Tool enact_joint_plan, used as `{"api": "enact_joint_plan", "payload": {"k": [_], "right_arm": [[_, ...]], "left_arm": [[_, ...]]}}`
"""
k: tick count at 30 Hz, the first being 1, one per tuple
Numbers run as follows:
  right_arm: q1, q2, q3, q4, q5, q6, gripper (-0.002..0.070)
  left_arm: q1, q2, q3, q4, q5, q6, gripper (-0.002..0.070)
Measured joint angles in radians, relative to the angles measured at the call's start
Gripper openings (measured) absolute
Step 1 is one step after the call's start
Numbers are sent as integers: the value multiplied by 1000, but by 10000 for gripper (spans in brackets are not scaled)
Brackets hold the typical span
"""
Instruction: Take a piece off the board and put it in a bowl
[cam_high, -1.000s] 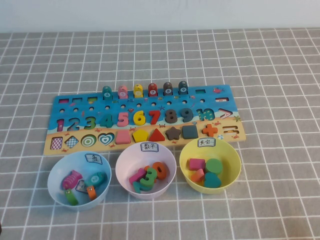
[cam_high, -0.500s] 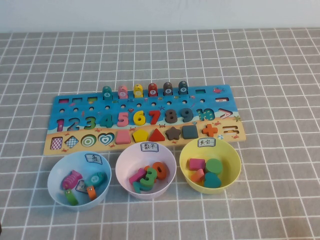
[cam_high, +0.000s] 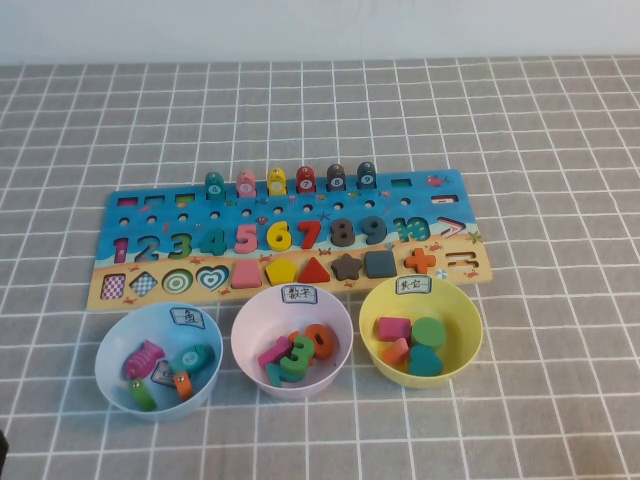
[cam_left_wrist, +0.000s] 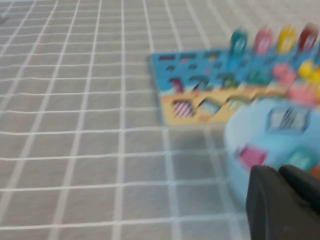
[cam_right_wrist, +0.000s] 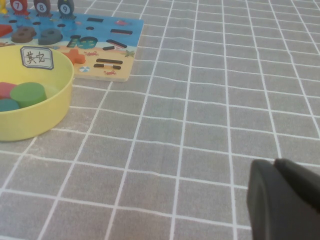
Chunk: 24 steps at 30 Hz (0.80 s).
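Note:
The blue board lies across the middle of the table. The piece, a dark teal fish, stands at the left end of the row of fish on its pegs, and shows blurred in the left wrist view. The pale blue bowl sits in front of the board's left end and holds several fish, one of them a lighter teal. My left gripper is shut and empty, low beside that bowl. Only a dark edge of the left arm shows in the high view. My right gripper is shut over bare cloth, right of the yellow bowl.
A pink bowl with number pieces sits in the middle. A yellow bowl with shape pieces stands to its right, also in the right wrist view. Grey checked cloth covers the table, and a white wall runs along the back.
A little more of the left arm's dark edge shows at the bottom left corner of the high view. Nothing on the table has moved.

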Motion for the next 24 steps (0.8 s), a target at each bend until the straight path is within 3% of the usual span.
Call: {"api": "enact_joint_plan", "payload": {"k": [7, 14, 24], "right_arm": [[0, 0, 0, 0, 0, 0, -17], [0, 0, 0, 0, 0, 0, -17], [0, 0, 0, 0, 0, 0, -17]], "left_arm": [[0, 0, 0, -270, -194, -135, -3], [0, 0, 0, -301, -329, -155, -3], [0, 16, -27, -335, -291, -160, -3]]}}
